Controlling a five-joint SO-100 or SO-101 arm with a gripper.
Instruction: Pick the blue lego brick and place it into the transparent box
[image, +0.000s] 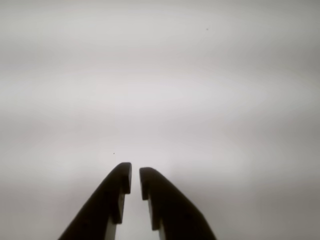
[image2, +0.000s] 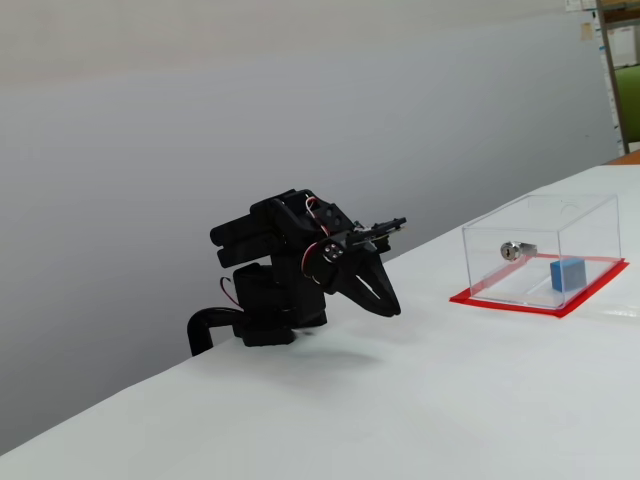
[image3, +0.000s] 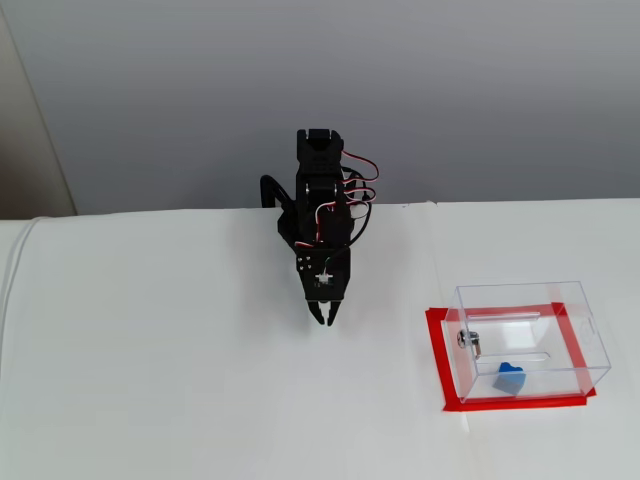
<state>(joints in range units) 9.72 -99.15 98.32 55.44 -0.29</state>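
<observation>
**Blue brick sits inside the box, arm folded away**

Blue is easy to find here: the blue lego brick (image2: 567, 273) rests inside the transparent box (image2: 590, 215), on its floor, close to the wall nearest the camera in a fixed view. From the other fixed view the same brick (image3: 509, 380) lies just below the silver lock (image3: 468, 340) on the box's left wall. The box itself stands on a flat red base (image3: 436, 350), upright, on the white table (image2: 400, 420).

My gripper (image3: 325, 319) is well apart from the box, to its left in that fixed view, folded low near my own base and pointing down at bare table. My two fingers stand nearly together, only a thin slit between the tips, and nothing is held between them; the wrist view shows my gripper (image: 135, 180) over plain white surface, with no brick and no box in sight.

As I judge it, the job looks done. The brick is where the task wants it, and I am clear of the box. I see nothing left to carry. All that might remain is staying parked in this resting pose.
</observation>
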